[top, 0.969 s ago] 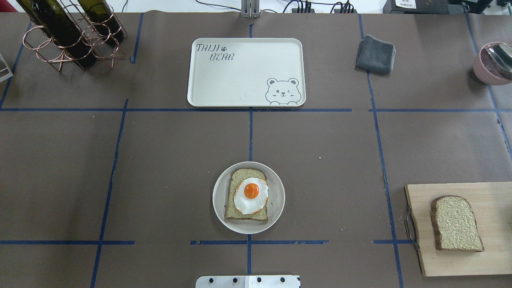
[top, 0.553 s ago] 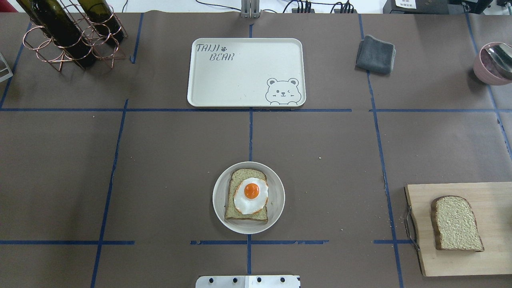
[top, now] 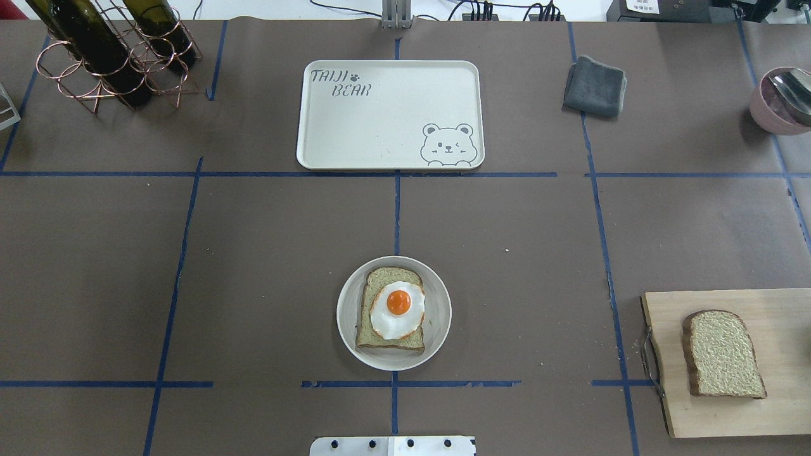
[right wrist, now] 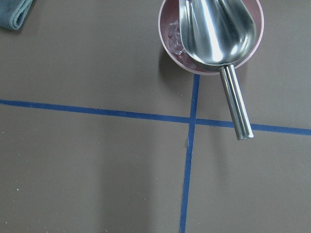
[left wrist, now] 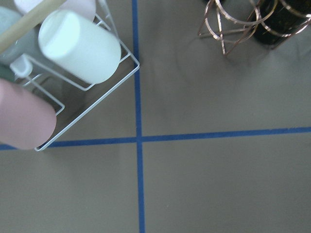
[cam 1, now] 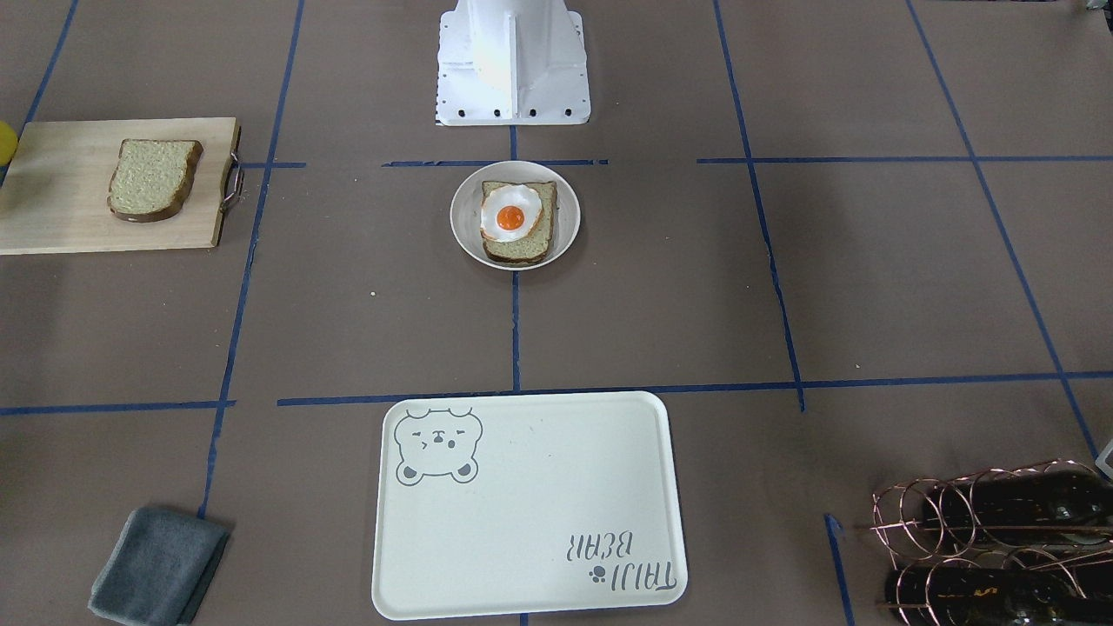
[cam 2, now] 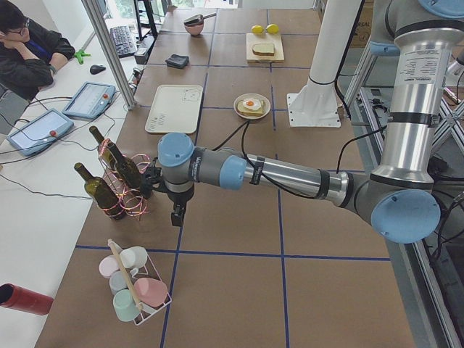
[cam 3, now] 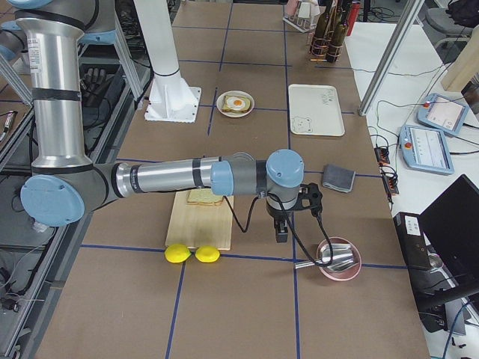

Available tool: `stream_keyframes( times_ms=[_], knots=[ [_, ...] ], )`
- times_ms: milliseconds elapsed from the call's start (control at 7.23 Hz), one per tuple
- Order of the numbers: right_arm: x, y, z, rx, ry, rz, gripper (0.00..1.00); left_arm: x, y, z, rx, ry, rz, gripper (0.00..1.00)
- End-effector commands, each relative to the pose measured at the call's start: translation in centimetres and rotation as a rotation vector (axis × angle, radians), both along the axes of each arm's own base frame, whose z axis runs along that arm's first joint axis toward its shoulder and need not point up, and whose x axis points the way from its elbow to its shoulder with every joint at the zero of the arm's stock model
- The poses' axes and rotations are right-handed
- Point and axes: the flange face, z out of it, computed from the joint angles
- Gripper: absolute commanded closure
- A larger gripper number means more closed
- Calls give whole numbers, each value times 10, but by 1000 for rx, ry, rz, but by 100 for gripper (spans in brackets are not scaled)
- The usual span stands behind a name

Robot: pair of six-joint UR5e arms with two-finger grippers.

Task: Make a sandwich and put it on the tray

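Sandwich [top: 397,308] is half built: egg-topped slice [top: 380,278] on the round plate [top: 347,316], second slice [top: 723,354] on the cutting board [top: 785,310], tray [top: 380,120] well apart and not yet loaded; left pincer [cam 2: 177,214] and right pincer [cam 3: 282,230], seemingly empty, are wide open.

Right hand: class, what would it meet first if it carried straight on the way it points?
Pointing down, the right hand would probably meet the bare table paper beside the pink bowl; depth is unclear.
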Motion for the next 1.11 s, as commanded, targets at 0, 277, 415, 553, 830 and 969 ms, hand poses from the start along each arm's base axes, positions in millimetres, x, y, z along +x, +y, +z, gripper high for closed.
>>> stream_keyframes(
  times_ms=[0, 277, 415, 553, 830, 969],
  knots=[
    [-38, -9, -7, -62, -31, 16, 0, 64, -13, -60, 25, 55, -24, 0],
    [-80, -10, -16, -82, -50, 45, 0, 157, 4, -109, -23, 159, -53, 0],
    [-93, -9, -25, -68, -63, 66, 0, 183, 7, -138, -64, 200, -74, 0],
    [-105, 14, -24, -114, -82, 130, 3, 211, 15, -163, -108, 232, -80, 0],
    [-140, 71, -30, -97, -91, 141, 3, 270, 43, -203, -145, 252, -108, 0],
    [-164, 99, -44, -113, -59, 137, 3, 293, 54, -211, -159, 279, -125, 0]
  ],
)
